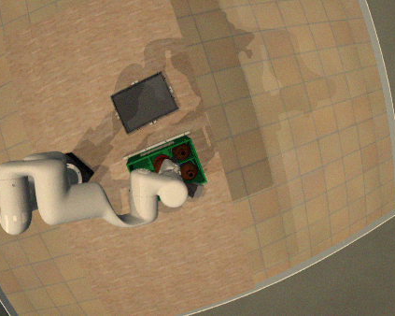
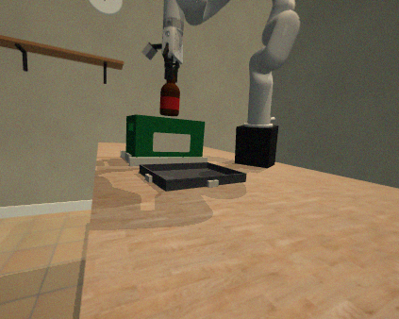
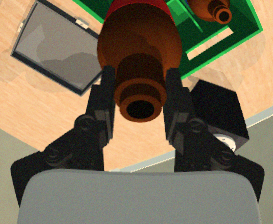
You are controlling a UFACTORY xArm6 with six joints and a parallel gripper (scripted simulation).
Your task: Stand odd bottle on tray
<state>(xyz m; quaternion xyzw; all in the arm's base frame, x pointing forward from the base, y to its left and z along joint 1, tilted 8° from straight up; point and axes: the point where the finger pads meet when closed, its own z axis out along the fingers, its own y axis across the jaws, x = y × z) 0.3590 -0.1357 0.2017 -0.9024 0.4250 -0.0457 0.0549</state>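
Note:
My gripper (image 3: pixel 140 82) is shut on the neck of a brown bottle (image 2: pixel 170 98) with a red label. The bottle hangs upright, just above the top edge of the green crate (image 2: pixel 165 136). In the wrist view the held bottle (image 3: pixel 139 46) fills the middle, with one other brown bottle (image 3: pixel 212 3) standing in the crate's cells below it. From above, the arm covers part of the crate (image 1: pixel 166 164), and bottles (image 1: pixel 189 170) show beside it. The dark tray (image 2: pixel 192 175) lies flat in front of the crate and shows in the top view (image 1: pixel 144 102) and the wrist view (image 3: pixel 56 46).
The arm's black base block (image 2: pixel 256 145) stands right of the crate. A wooden shelf (image 2: pixel 53 52) is fixed to the wall at the left. The table's left edge (image 2: pixel 92 189) drops to a tiled floor.

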